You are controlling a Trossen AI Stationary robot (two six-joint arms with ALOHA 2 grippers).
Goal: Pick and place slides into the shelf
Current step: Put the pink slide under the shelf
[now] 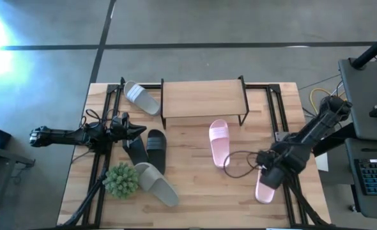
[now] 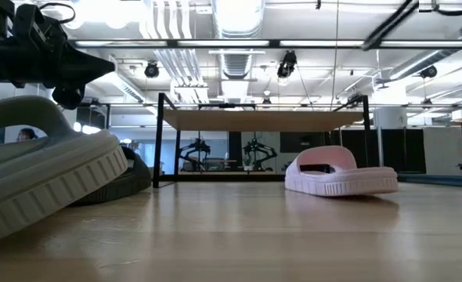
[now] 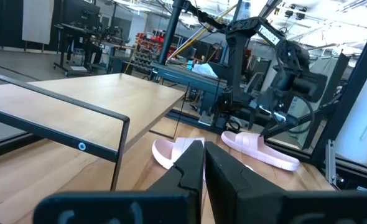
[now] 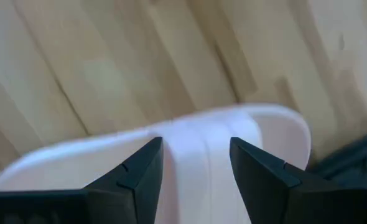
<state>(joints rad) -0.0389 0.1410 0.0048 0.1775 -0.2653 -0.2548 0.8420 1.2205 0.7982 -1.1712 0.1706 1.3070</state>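
A pale pink slide (image 4: pixel 190 162) is lying flat on the wooden table (image 1: pixel 195 185) directly under the right gripper (image 4: pixel 196 165), whose two dark fingers (image 4: pixel 140 174) are standing partly open, one to each side of the slide's strap, with no contact that can be made out. In the high view this same slide (image 1: pixel 263 190) is showing only partly, its end poking out from beneath the right gripper (image 1: pixel 269 174) near the table's right edge. Its partner, a second pink slide (image 1: pixel 219 140), is lying a little away from those jaws toward the middle of the table, just in front of the shelf (image 1: pixel 203 99); the low view is showing it (image 2: pixel 337 172) resting flat with its strap arching upward. The shelf, a light board on thin black legs, is standing farther from the right jaws, along the far side of the table, with nothing resting on its board. Across the table, the left gripper (image 1: pixel 136 131) is hovering with its jaws clenched on nothing, the fingertips pressed together above a pair of black slides (image 1: pixel 147 150) lying side by side just below them. A light grey-white slide (image 1: pixel 155 184) is lying beyond the black pair, beside a green spiky plant ball (image 1: pixel 121 180), and another grey-white slide (image 1: pixel 141 98) is sitting just beside the shelf's left end.
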